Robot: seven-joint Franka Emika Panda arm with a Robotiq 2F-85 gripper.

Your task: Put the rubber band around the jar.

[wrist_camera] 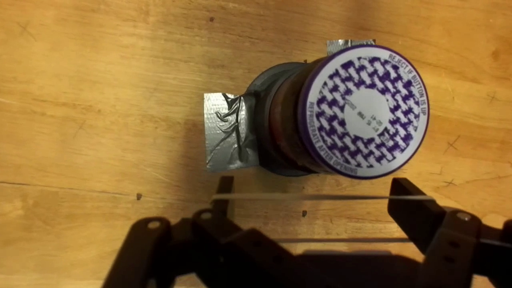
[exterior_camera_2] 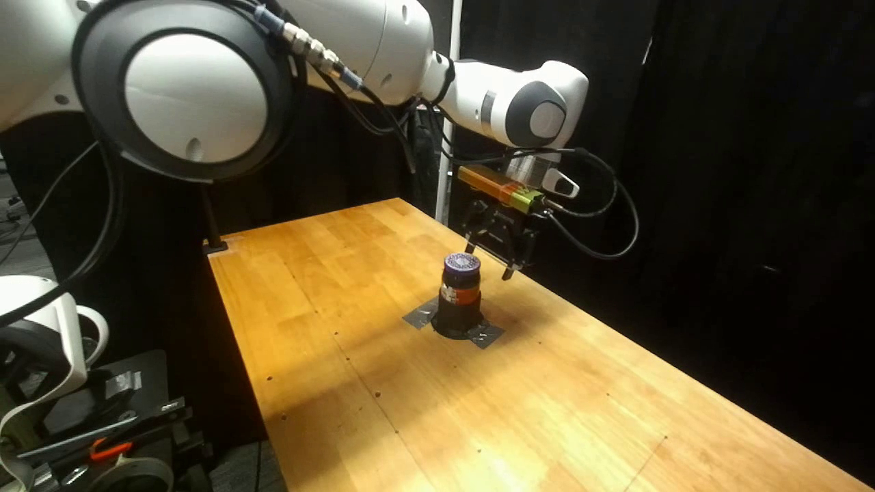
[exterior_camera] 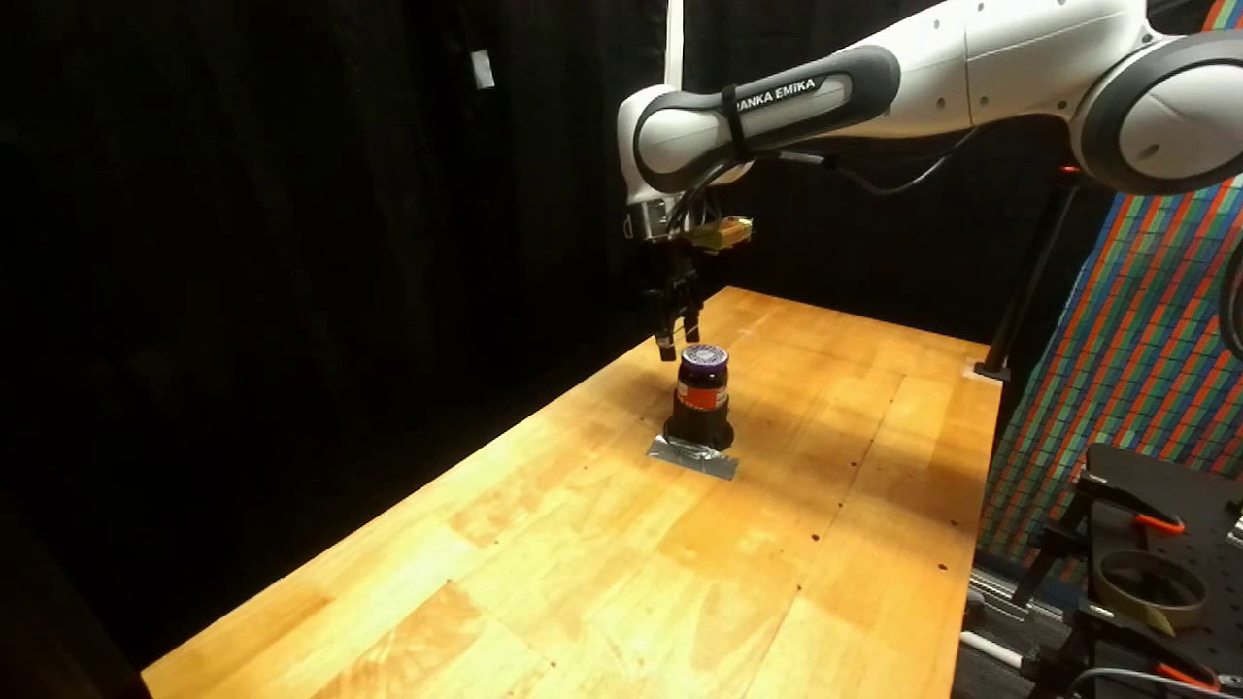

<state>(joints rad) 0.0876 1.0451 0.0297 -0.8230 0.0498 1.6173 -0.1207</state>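
Note:
The jar (exterior_camera: 701, 396) stands upright in a black round base on the table; it also shows in an exterior view (exterior_camera_2: 460, 294). It has a purple-and-white lid, dark glass and an orange-red label. In the wrist view the jar (wrist_camera: 364, 112) is right of the middle, above the fingers. My gripper (wrist_camera: 314, 193) is open, fingers pointing down, with the rubber band (wrist_camera: 304, 197) stretched around both fingers. The band's two strands span the gap. In both exterior views my gripper (exterior_camera: 680, 345) (exterior_camera_2: 489, 262) is beside the jar, its fingertips near lid height, apart from it.
The black base (exterior_camera_2: 456, 321) is fixed to the wooden table (exterior_camera: 602, 582) with silver tape (wrist_camera: 228, 136) on two sides. The table's long edge runs close behind the gripper. A dark cart with tools (exterior_camera: 1156, 592) stands beside the table. Black curtains hang behind.

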